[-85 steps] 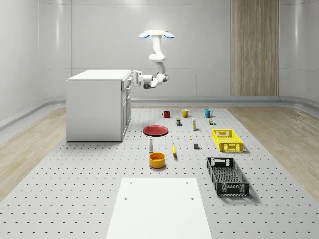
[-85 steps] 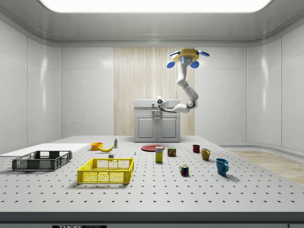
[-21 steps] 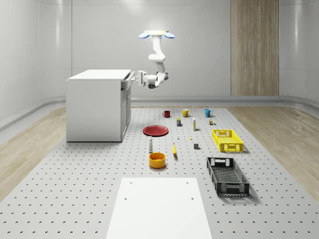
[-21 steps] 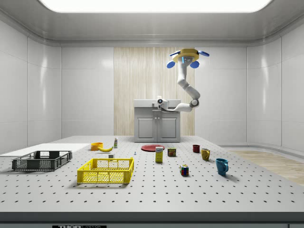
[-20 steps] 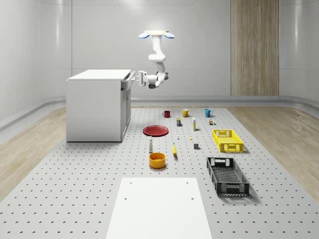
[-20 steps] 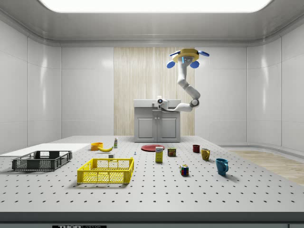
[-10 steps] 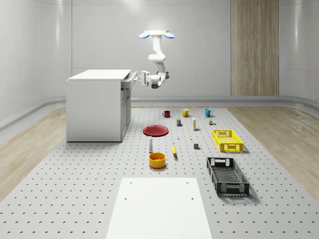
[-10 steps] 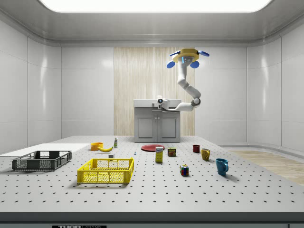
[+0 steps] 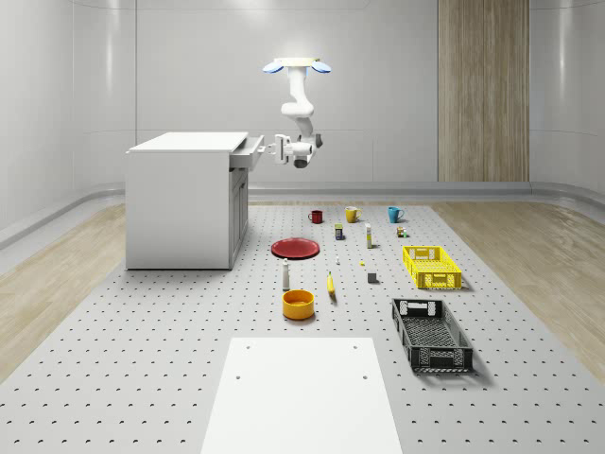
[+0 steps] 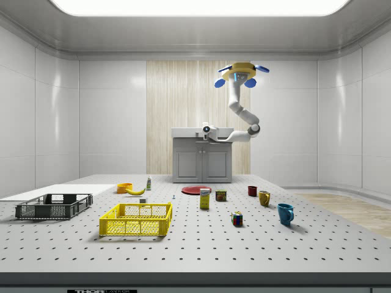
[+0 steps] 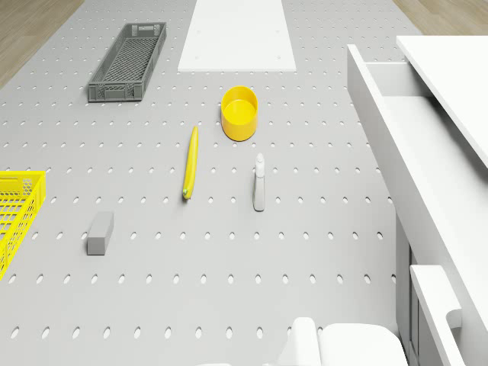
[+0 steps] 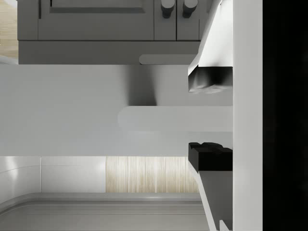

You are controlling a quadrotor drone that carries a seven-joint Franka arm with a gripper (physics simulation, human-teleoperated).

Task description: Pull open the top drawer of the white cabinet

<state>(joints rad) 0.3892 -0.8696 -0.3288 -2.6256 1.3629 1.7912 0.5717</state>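
The white cabinet [image 9: 180, 200] stands at the whole-scene view's left, and its top drawer [image 9: 248, 152] juts out partway toward the right. My gripper [image 9: 268, 151] is at the drawer front, shut on the handle. In the wrist view the fingertips [image 12: 210, 79] sit on either side of the bar handle [image 12: 163, 118]. The drone [image 9: 297, 65] hovers high, beside the cabinet on its drawer side. The side view has the gripper [image 10: 206, 129] at the drawer front [image 10: 201, 136]. From the drone's camera I look into the open drawer [image 11: 396, 130].
On the perforated floor in front of the cabinet lie a red plate [image 9: 296, 248], a white bottle [image 9: 285, 274], a banana [image 9: 331, 284] and a yellow bowl [image 9: 298, 304]. Mugs, a yellow crate [image 9: 432, 267] and a black crate [image 9: 431, 334] lie further right. A white mat [image 9: 302, 392] is nearest.
The drawer has slid further out of the cabinet, with the gripper on its handle moving toward the whole-scene view's right. The arm has folded in; the drone has held its place.
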